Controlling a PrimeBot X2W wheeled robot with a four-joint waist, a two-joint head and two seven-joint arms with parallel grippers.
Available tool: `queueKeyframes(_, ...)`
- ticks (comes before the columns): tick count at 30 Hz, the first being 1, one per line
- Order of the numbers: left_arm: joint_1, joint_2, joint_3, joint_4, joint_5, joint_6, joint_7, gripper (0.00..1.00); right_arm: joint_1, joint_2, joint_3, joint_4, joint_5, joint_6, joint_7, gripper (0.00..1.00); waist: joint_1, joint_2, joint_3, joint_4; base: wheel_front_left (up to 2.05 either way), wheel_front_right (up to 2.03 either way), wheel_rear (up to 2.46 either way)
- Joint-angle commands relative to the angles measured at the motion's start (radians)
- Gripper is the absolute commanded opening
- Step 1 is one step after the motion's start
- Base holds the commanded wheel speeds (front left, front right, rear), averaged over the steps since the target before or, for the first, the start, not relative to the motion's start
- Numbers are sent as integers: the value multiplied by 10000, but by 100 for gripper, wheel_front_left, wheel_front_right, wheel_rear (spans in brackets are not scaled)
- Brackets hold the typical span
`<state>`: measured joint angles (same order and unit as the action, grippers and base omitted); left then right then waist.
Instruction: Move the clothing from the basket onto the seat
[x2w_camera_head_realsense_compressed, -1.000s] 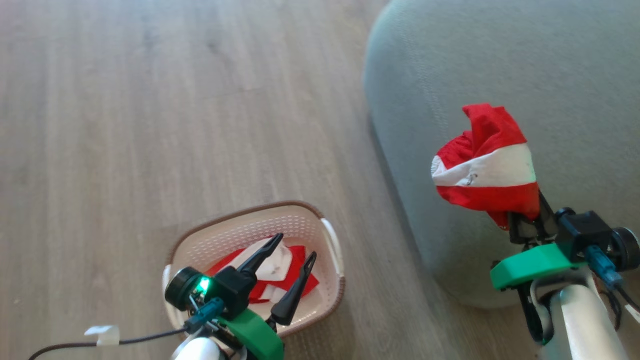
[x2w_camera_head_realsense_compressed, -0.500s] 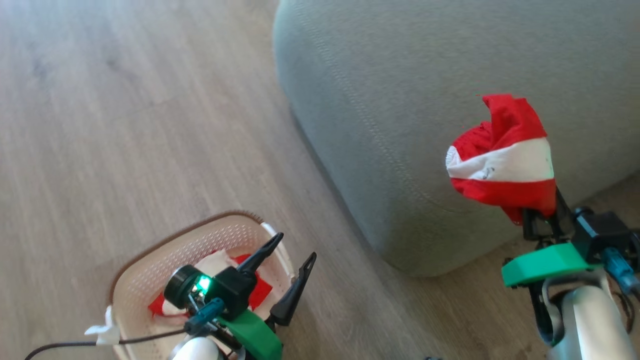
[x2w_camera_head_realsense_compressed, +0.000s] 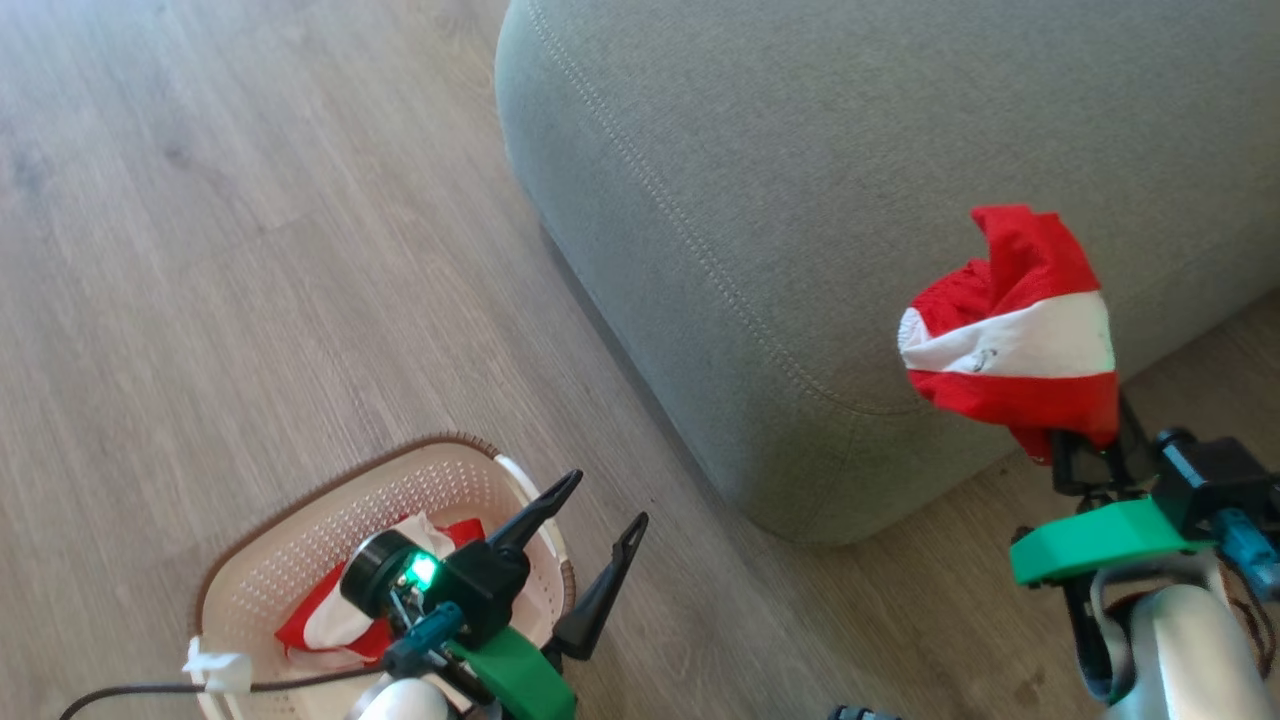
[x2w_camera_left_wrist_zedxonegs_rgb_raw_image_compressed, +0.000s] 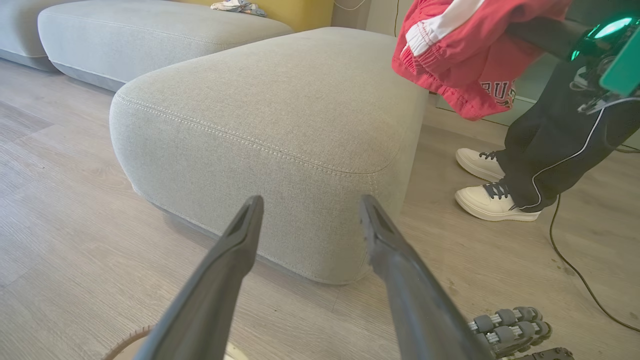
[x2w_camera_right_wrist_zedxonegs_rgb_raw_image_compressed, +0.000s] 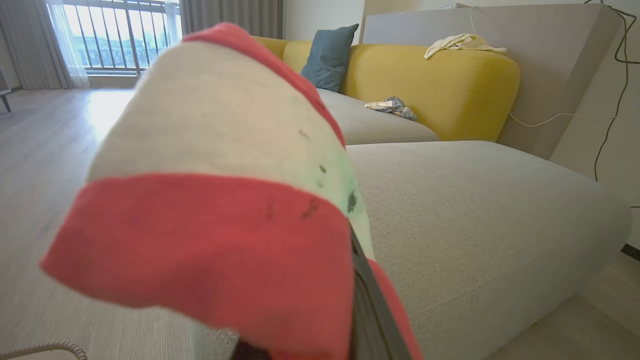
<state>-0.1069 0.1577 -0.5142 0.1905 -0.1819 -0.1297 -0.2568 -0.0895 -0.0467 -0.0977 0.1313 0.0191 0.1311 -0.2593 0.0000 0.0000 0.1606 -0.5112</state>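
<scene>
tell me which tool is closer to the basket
Left. The left tool hangs open over the basket's rim; the right tool is far off to the side by the seat, shut on a red garment.

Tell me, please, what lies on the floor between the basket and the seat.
A bare strip of wooden floor lies between the basket and the seat; the head view shows this.
</scene>
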Motion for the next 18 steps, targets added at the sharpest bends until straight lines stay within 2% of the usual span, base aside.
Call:
queueKeyframes(1,-375,77,284,-379,42,-10,-49,100,-297,-35,58,-430,76,-4,-25,0,0,0,120,118,0,0,0)
queueKeyframes(8,-506,457,121,-570,36,-10,-49,100,-1063,-35,-560,-883,197,-4,-25,0,0,0,776,496,0,0,0)
queueKeyframes(18,-907,1653,-269,-955,10,-10,-49,100,-3215,-35,-1385,-1219,396,-4,-25,0,0,0,2465,699,0,0,0)
